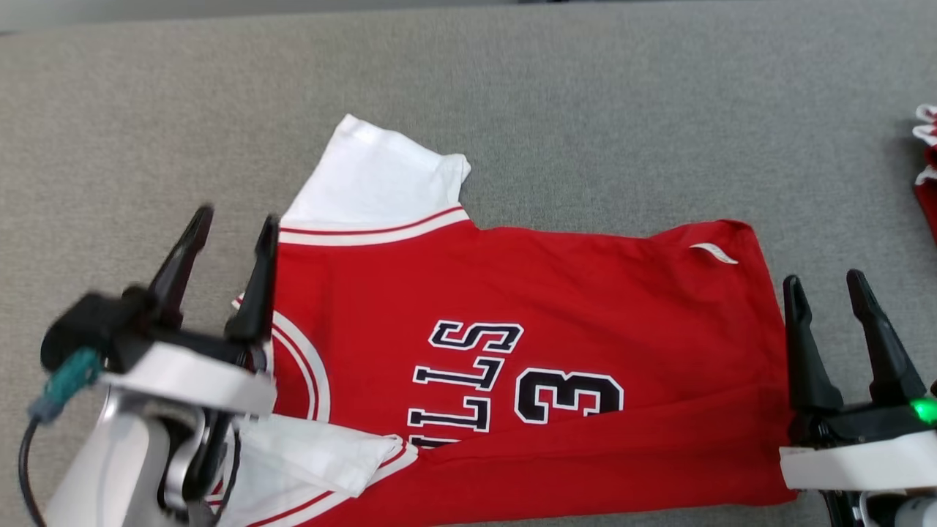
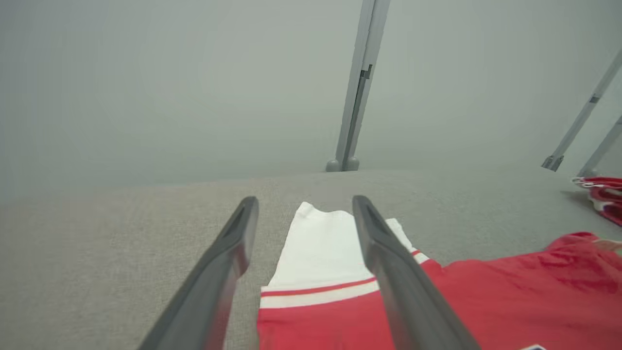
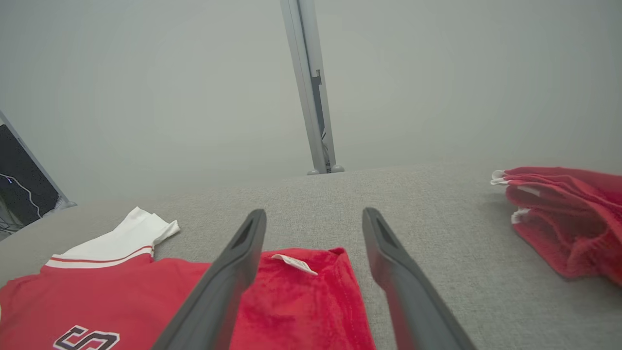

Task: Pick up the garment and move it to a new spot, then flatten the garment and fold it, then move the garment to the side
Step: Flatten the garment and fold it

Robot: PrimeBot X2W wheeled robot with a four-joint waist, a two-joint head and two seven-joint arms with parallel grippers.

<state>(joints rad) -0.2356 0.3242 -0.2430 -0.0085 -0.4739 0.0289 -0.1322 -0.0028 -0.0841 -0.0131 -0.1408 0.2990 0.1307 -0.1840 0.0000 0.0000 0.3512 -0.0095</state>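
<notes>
Bare grey counter runs wide beyond the garment from 10 to 2 o'clock, up to its far edge at 12. A heap of red cloth sits at 3 o'clock, well apart.

The garment (red, with white sleeves) lies spread between the two arms. The left pincer is released and holds nothing. Its inner finger is over the collar-side edge, and the cloth stretches off toward 3 o'clock. The right pincer is likewise released and empty at the hem, with the garment at its 9 o'clock. One white sleeve points toward 12.
</notes>
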